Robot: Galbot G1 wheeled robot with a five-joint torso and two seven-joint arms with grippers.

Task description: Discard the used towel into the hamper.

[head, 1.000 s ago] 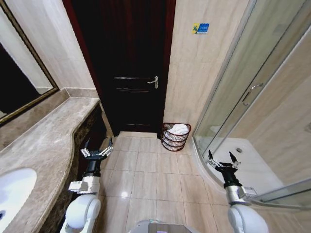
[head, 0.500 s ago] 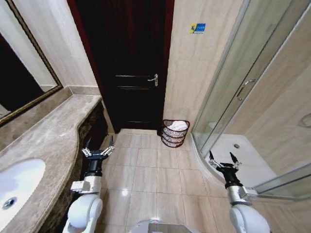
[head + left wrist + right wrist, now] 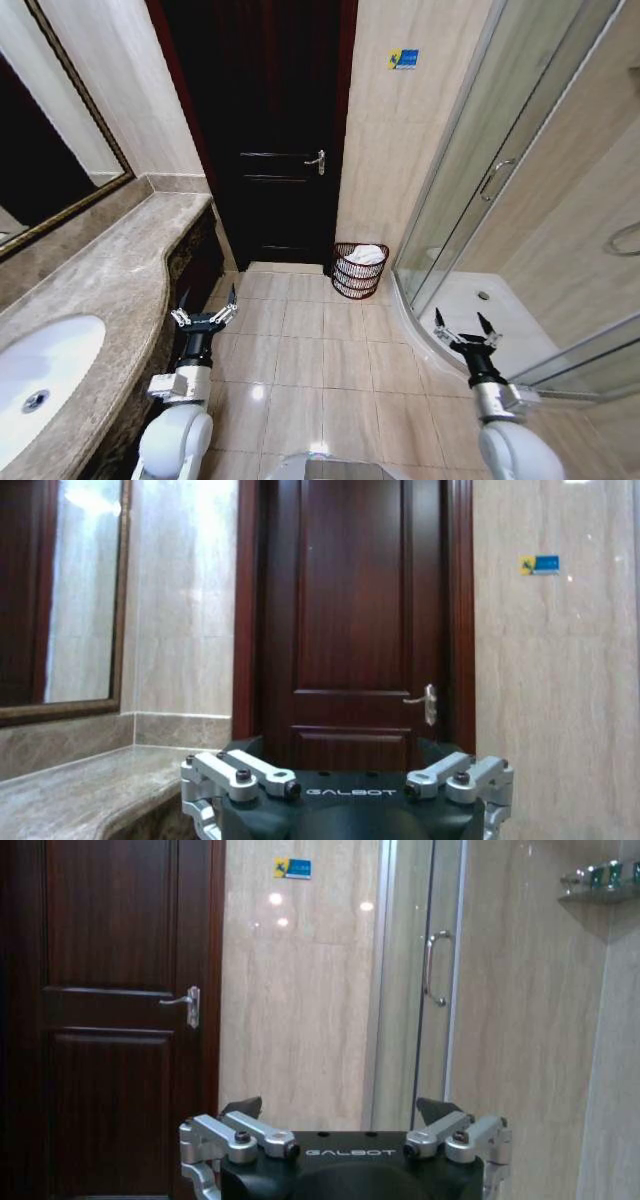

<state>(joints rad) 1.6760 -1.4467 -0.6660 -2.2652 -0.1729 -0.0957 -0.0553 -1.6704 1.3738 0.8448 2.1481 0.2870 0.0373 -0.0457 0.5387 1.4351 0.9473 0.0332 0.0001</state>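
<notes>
View has drawn back since the earlier frame, hamper [image 3: 360, 270] now farther off by the door [image 3: 270, 130]; white towel [image 3: 366, 254] lies inside it, so discard appears complete; left end effector [image 3: 204, 315] and right end effector [image 3: 468, 335] both spread apart, empty, held low.

A white towel [image 3: 366, 254] filled the dark reddish-brown ribbed hamper [image 3: 358, 276] at twelve o'clock, beside a dark mahogany door [image 3: 262, 130].
</notes>
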